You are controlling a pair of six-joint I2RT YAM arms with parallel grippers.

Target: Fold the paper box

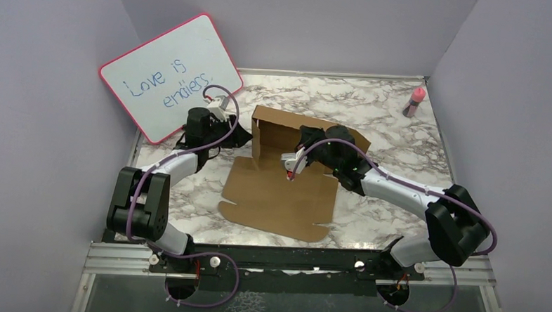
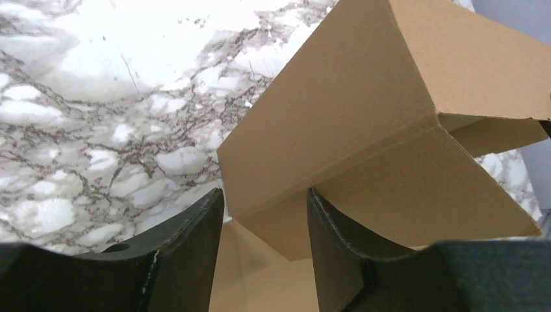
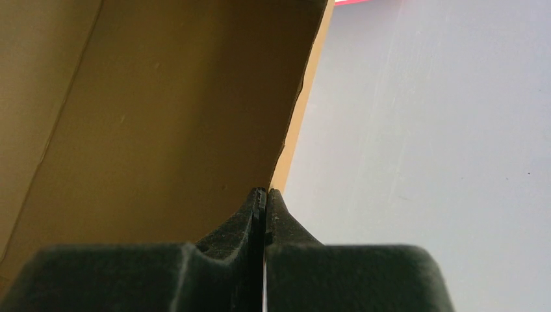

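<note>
The paper box (image 1: 278,195) is a brown cardboard sheet, its front part flat on the marble table and its back and left walls folded upright. My left gripper (image 1: 244,135) is at the box's left wall. In the left wrist view it (image 2: 263,201) is open, with a folded corner of the box (image 2: 364,123) between the two fingers (image 2: 188,260). My right gripper (image 1: 303,135) is inside the box at the back wall. In the right wrist view it (image 3: 266,193) is shut, its tips against the edge of a cardboard wall (image 3: 162,117).
A pink-framed whiteboard (image 1: 171,77) leans on the left wall just behind the left arm. A pink bottle (image 1: 415,102) stands at the back right corner. Purple walls enclose the marble table (image 1: 399,161) on three sides.
</note>
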